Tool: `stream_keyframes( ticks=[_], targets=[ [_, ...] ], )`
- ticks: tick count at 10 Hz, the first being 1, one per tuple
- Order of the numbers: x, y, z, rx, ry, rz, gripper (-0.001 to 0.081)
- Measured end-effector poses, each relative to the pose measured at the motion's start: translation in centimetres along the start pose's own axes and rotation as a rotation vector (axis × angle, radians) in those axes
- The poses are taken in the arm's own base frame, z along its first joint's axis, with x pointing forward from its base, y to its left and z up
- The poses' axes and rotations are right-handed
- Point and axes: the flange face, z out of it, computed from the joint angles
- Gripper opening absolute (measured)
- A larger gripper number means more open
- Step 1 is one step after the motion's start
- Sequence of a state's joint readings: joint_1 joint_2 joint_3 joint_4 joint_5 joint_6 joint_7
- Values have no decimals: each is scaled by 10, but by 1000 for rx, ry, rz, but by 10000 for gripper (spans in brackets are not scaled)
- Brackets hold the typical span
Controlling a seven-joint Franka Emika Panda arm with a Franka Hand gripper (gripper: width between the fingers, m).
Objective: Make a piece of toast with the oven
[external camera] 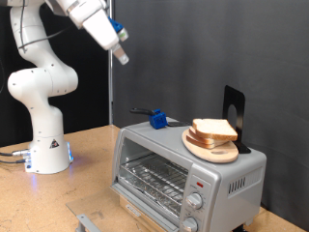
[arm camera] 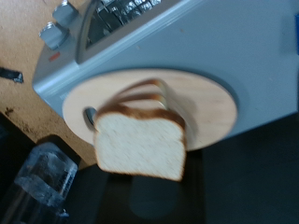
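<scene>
The silver-grey oven [external camera: 183, 174] stands on the wooden table, its wire rack showing at the front, with two knobs [external camera: 197, 202] and a red light beside it. On its top a round wooden plate [external camera: 210, 148] carries piled bread slices; the uppermost pale slice of toast [external camera: 214, 129] lies flat on the pile. My gripper [external camera: 120, 55] hangs high in the air towards the exterior view's top, well above and to the left of the oven, with nothing between its fingers. The wrist view shows the oven [arm camera: 140, 47], plate [arm camera: 210, 103] and top slice [arm camera: 140, 147], and one gripper finger at the lower left.
A blue object with a black handle [external camera: 156, 119] lies on the oven top left of the plate. A black stand [external camera: 235, 111] rises behind the plate. The oven's glass door is open, its grey handle showing in front. My gripper's clear-looking finger shows beside the oven in the wrist view.
</scene>
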State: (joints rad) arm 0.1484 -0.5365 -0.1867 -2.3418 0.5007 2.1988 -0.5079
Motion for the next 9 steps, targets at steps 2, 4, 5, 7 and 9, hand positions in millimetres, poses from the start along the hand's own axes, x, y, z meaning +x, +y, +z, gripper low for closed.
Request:
stream_keyframes(
  ticks=[2,4,5,7,9],
  targets=[
    [-5,-35,-3,-16,-13,2,808],
    [-14,-67,-3,-29,-46,4,808],
    [-19,-80,-3,-34,-60,4,808],
    [-29,-94,-3,-40,-91,2,808],
    [-32,-95,-4,-46,-104,4,808]
  ],
)
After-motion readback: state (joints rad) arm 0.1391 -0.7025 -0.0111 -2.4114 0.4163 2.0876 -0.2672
